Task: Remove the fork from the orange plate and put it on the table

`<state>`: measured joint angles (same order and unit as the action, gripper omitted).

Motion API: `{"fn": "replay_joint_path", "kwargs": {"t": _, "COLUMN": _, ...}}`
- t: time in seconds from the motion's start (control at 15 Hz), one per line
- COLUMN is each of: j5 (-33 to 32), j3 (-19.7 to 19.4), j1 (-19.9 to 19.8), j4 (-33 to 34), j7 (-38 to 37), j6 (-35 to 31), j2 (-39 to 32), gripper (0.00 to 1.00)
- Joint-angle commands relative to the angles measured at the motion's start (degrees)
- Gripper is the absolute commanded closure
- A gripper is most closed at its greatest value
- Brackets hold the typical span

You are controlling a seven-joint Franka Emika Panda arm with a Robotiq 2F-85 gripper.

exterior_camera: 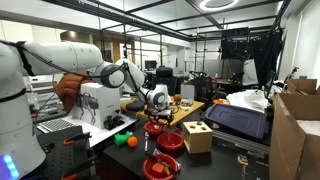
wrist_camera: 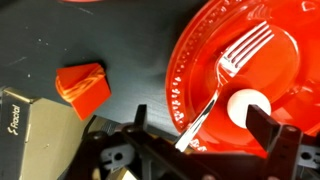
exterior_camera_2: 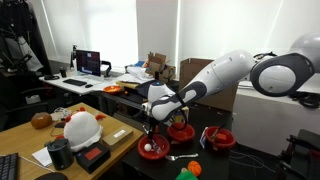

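One fork lies on the orange plate in the upper right of the wrist view. Its handle runs down to the bottom centre, between the two wide-spread fingers of the gripper. One white round piece shares the plate, one red wedge sits at left on the table, and an exterior view shows two more red dishes.

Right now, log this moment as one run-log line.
fork: lying on orange plate | hand: open, fingers either side of handle end | table: fork not yet on it | step: pre-grasp
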<state>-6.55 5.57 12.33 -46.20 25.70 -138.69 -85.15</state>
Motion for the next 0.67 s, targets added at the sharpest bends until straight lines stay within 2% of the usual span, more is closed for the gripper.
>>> {"fn": "replay_joint_path", "kwargs": {"t": 0.0, "j5": -0.2, "j3": 0.5, "j1": -0.5, "j4": 1.5, "j7": -0.5, "j6": 1.0, "j2": 0.0, "gripper": 0.0}}
{"fn": "replay_joint_path", "kwargs": {"t": 0.6, "j5": 2.6, "j3": 2.5, "j1": -0.9, "j4": 4.4, "j7": -2.3, "j6": -0.4, "j2": 0.2, "gripper": 0.0}}
